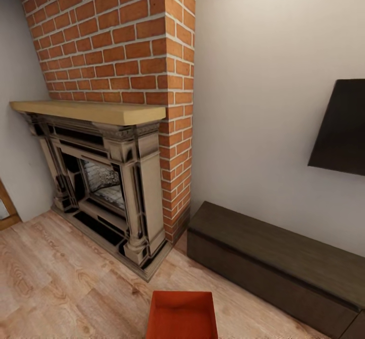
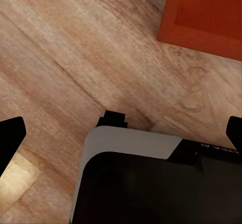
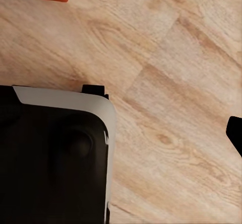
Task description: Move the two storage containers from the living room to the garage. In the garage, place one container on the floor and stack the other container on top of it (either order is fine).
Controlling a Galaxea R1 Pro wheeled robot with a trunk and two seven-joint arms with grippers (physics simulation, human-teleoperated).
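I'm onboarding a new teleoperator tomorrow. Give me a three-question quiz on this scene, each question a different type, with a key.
1. True or false: the container lies on the bench.
2. Multiple choice: what is mounted on the wall above the bench? A) a mirror B) a black screen C) a shelf
3. Fill in: the fireplace sits in a chimney of red ____.

Key:
1. False: it lies on the wood floor, apart from the bench.
2. B
3. brick
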